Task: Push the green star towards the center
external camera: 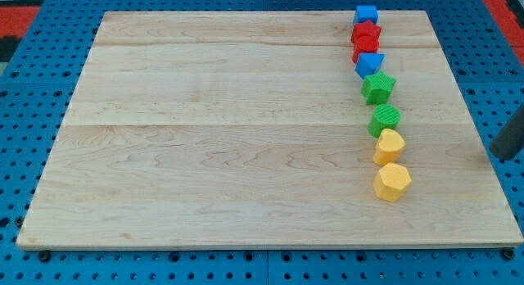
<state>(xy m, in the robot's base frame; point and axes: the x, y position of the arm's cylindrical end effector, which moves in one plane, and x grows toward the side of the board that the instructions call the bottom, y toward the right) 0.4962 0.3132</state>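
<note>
And here's the wooden board (pixel 246 129), lying on a blue pegboard table (pixel 33 39), with 8 blocks lined up in a column. My gripper (pixel 509 136) leans in from the view's right edge, a dark shaft just off the board's right side. Is my tip showing? The lower end sits about at (pixel 496 156), over the blue table, though the frame edge cuts the shaft, so the exact end is hard to tell. There's a gripper on this arm, but I can't see whether it's released, clenched or grasping: just a dark shaft shows, touching no block.

The green star (pixel 378 87) lies to the view's left of my tip and a bit higher, well apart from it. Below the star, just beside it, sits a green round block (pixel 385 119). Lower again come 2 yellow blocks: one (pixel 389 146) left of my tip at about its height, the other (pixel 392 182) below that.

Above the star, touching it, a blue block (pixel 369 65). Then 2 red blocks, (pixel 365 48) and (pixel 366 32), pressed together, shapes hard to make out. Topping the column, farthest up and left from my tip, a blue cube (pixel 365 14).
</note>
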